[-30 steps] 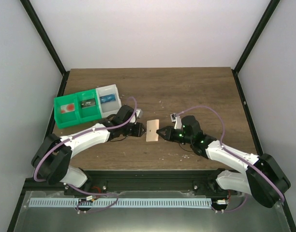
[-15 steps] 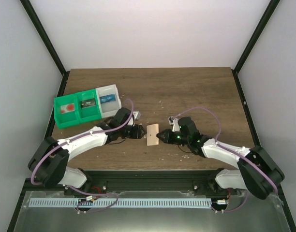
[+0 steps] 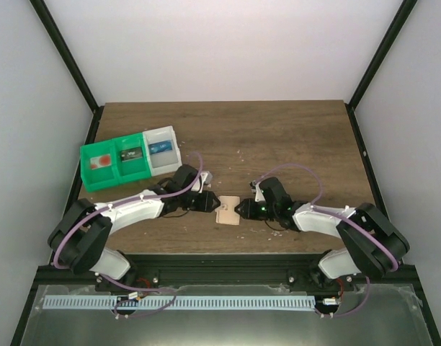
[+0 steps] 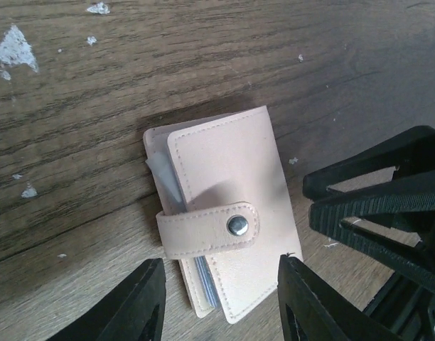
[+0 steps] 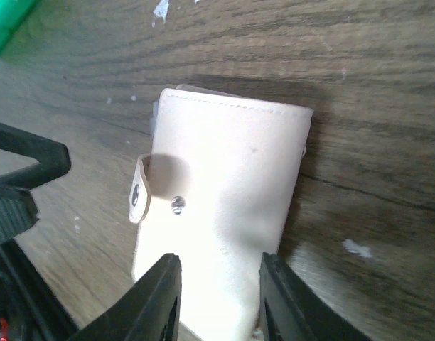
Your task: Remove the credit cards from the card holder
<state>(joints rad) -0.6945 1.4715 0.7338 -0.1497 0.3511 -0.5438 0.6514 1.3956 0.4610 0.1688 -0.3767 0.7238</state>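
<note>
Two pincers meet at the card holder (image 3: 228,210), which lies flat on the brown table (image 3: 292,137), low in the middle of the top view. The left pincer (image 3: 210,204) comes at it from the left side of that view. The right pincer (image 3: 242,210) comes from the right side.

From the left wrist, the holder looks pale pink-tan, with a strap (image 4: 203,231) across it and a shiny round snap (image 4: 237,226). Thin bluish credit cards (image 4: 202,275) peek out at its lower edge, tucked inside. The left pincer is open. Its two black fingers (image 4: 143,305) stand wide apart at the bottom of that view. One is just left of the holder and the other is at the holder's lower right corner. It grips nothing.

From the right wrist, the right pincer is open too. Its fingers (image 5: 283,302) are spread over the near end of the holder, and I cannot tell if they touch it.

Two bins sit side by side at the upper left of the table, well apart from the holder: a green bin (image 3: 112,164) and a white bin (image 3: 163,150).
</note>
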